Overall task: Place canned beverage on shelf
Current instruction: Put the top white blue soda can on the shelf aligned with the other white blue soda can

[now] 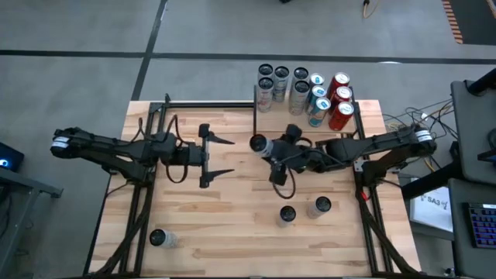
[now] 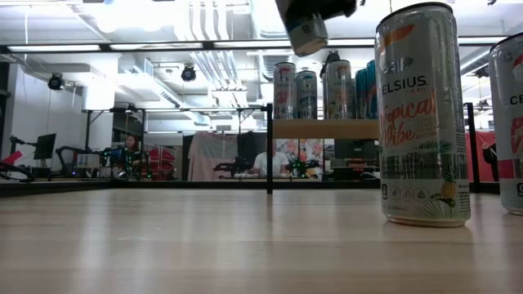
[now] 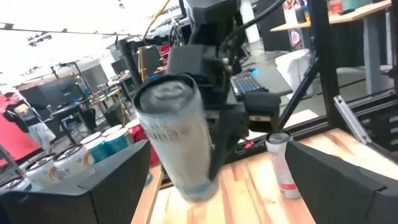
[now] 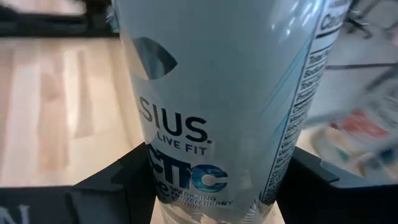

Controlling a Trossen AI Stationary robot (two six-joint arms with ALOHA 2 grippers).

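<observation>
Celsius can (image 4: 211, 106) sits pinched between my right gripper's (image 1: 260, 145) fingers, held tilted above the table's (image 1: 232, 225) middle, at about seven o'clock from the shelf (image 1: 360, 116) crowded with upright cans (image 1: 306, 91). My left gripper (image 1: 225, 157) hangs at nine o'clock from it, fingers spread wide, holding nothing. Three more cans (image 1: 302, 211) stand on the table's near half.

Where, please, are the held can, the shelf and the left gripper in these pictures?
held can (image 4: 217, 112): right wrist view, on its printed side wall.
shelf (image 2: 327, 128): low view, on the board's front edge.
left gripper (image 1: 223, 159): high view, midway between its open fingers.
</observation>
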